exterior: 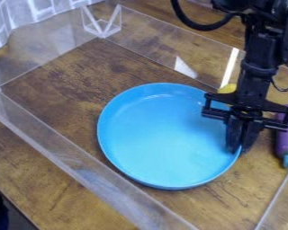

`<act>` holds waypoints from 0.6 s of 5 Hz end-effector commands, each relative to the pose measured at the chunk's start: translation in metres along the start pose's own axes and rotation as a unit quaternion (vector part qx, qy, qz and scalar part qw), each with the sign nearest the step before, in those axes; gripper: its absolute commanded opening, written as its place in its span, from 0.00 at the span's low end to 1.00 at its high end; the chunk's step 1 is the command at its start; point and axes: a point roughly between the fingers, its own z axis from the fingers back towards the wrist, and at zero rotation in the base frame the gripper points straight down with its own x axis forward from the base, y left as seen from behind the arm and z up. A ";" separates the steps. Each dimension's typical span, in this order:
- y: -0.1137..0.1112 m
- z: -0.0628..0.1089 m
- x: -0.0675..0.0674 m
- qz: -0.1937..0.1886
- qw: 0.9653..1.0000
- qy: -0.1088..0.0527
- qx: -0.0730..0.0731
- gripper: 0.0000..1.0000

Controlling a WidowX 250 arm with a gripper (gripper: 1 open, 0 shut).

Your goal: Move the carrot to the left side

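At the far left, a pale, bright patch shows in the upper corner, beside the clear wall [57, 31] that runs along the counter's far side. Brown wood grain marks the counter [62, 83], and a second clear strip [80, 160] slants across it from the left edge toward the bottom. Dark material fills the lower left corner. In the middle, the round blue plate [158, 139] rests on the counter. On its right rim is the black end effector [240, 126], closed, coming down from the upper right with a dark cable looping above; whether it grips the rim I cannot tell. Just behind it, a bit of something yellow [227, 89] peeks out. Farthest right, a purple thing with a teal tip [286, 144] lies near the plate. I cannot make out the carrot for certain.
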 end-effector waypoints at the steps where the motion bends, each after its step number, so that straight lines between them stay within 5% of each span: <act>1: -0.011 0.029 -0.005 -0.008 0.999 -0.025 -0.028 0.00; 3: 0.004 0.034 -0.001 0.009 0.999 -0.029 -0.027 0.00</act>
